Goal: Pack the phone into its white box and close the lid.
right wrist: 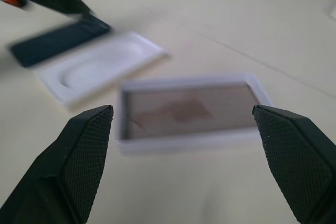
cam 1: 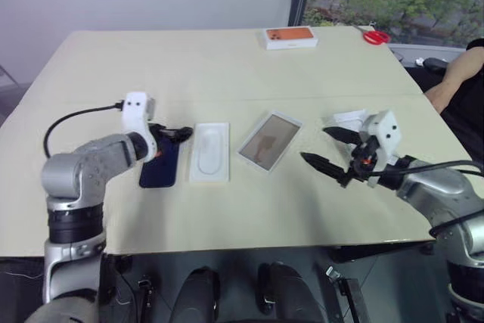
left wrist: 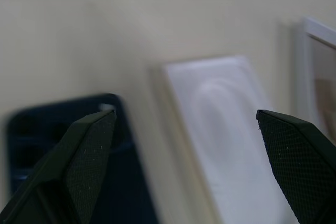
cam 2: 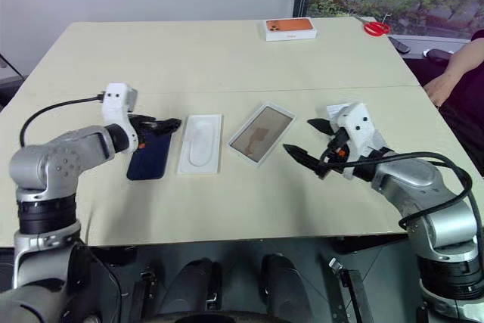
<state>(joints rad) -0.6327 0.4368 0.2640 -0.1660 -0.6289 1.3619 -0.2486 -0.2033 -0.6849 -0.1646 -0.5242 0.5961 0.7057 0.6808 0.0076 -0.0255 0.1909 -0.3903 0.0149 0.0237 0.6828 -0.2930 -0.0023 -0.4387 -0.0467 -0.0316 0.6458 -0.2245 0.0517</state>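
Two claws hang above the cream table (cam 1: 227,66), both with fingers spread wide and nothing between them. The left gripper (cam 1: 175,133) hovers over the upper end of the phone (cam 1: 160,166), which lies flat directly beneath it, dark blue back up. Just past that claw's tips, on the side toward the other arm, sits a flat white insert (cam 1: 209,152) with an oval recess, beside the phone. The right gripper (cam 1: 327,147) points toward the white box (cam 1: 269,141), which lies open and tilted just ahead of its fingertips, grey-brown floor showing. A white piece behind the right claw is mostly hidden. Far beyond both claws rest an orange-pictured box (cam 1: 290,36) and red scissors (cam 1: 375,36)
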